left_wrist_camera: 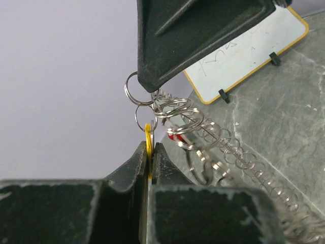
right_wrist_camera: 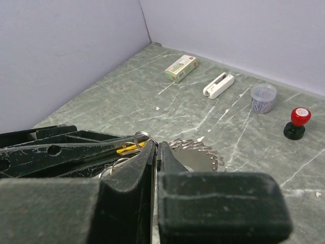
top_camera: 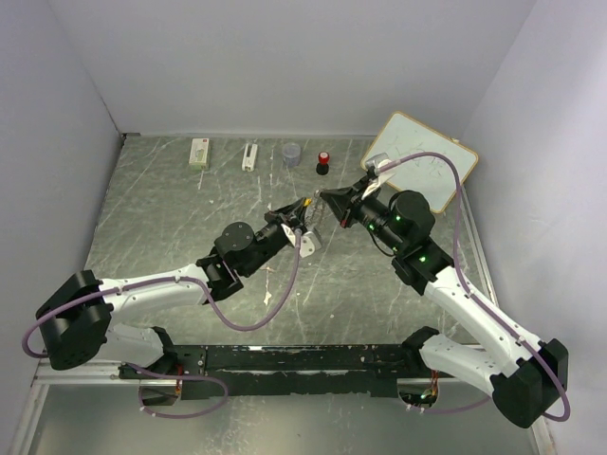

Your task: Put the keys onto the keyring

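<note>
While the grey-green marbled table (top_camera: 171,227) takes up the whole floor of the white-walled cell, the keyring (right_wrist_camera: 198,155) hangs just above its middle. A whiteboard (top_camera: 427,161) sits beyond the keyring, toward the far right corner. The right gripper (right_wrist_camera: 155,152) reaches the keyring from the right, its fingers pressed together on the ring's upper edge, so the ridged rim of small loops dangles below them. The left gripper (left_wrist_camera: 151,150) sits just left of the keyring, clamped on the head of the yellow-orange key (left_wrist_camera: 148,134). That head stands on edge between the pads, right against the loops of the rim; whether it is threaded on cannot be told. Well behind the keyring, a green-and-white box (top_camera: 199,152) lies far to the left. A white clip tool (top_camera: 249,155), a grey cup (top_camera: 291,153) and a red-capped knob (top_camera: 323,163) follow in a row, the knob nearest.
</note>
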You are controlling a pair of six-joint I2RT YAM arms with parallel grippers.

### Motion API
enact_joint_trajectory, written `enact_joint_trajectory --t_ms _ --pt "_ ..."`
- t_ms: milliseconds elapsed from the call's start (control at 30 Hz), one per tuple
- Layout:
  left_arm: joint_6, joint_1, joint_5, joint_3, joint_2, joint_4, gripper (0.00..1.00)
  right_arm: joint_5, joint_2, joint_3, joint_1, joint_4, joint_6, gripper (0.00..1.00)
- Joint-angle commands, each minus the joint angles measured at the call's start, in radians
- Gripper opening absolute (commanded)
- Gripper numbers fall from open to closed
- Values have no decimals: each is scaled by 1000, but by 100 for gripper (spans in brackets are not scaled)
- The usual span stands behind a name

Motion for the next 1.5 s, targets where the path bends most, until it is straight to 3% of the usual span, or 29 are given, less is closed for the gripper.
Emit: enact_joint_trajectory --t_ms 0,400,467,533,633,833,1067,1467 --pt "-85 0 -7 -9 -12 -3 7 38 -42 0 -23 123 -9 0" --pt "-239 51 31 -26 -48 17 13 39 -74 -9 -31 124 -9 0" --pt "-251 55 29 -24 -46 13 24 39 -75 -9 -32 125 -7 0" --pt "-264 56 21 -27 -46 13 46 42 -79 -13 -32 127 -7 0" --pt "-282 61 16 -55 -62 41 59 46 -80 -14 -34 131 -9 0" --pt "-381 114 84 -89 -144 60 61 31 -69 -12 -39 132 -22 0" --pt "-545 241 274 -72 -214 72 60 -13 -62 -28 -42 148 -47 0" --pt "-616 345 762 34 -128 65 55 -149 -76 -47 -42 149 -124 0"
